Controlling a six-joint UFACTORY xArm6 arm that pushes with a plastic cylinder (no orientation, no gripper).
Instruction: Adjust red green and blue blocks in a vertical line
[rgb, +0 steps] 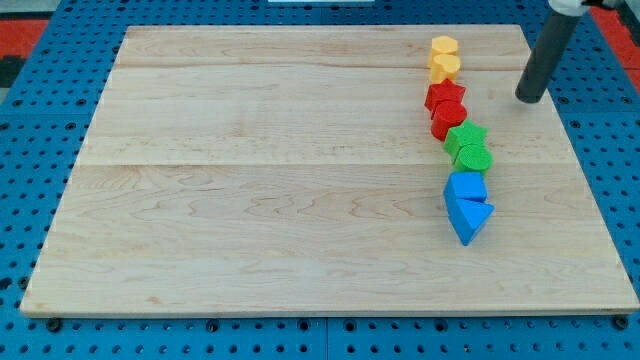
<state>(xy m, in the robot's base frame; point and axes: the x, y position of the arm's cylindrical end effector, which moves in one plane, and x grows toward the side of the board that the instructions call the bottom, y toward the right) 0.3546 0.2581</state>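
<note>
Blocks stand in a near-vertical column on the right part of the wooden board (250, 180). From top to bottom: two yellow blocks (444, 58), a red star-like block (445, 96) and a red round block (448, 119), a green star-like block (466, 136) and a green round block (473, 158), a blue block (466, 187) and a blue triangle (470, 218). The column drifts slightly to the view's right going down. My tip (527, 99) rests on the board to the right of the red blocks, apart from them.
The board lies on a blue perforated table (610, 180). The board's right edge is close to the tip, and its top edge is just above the yellow blocks.
</note>
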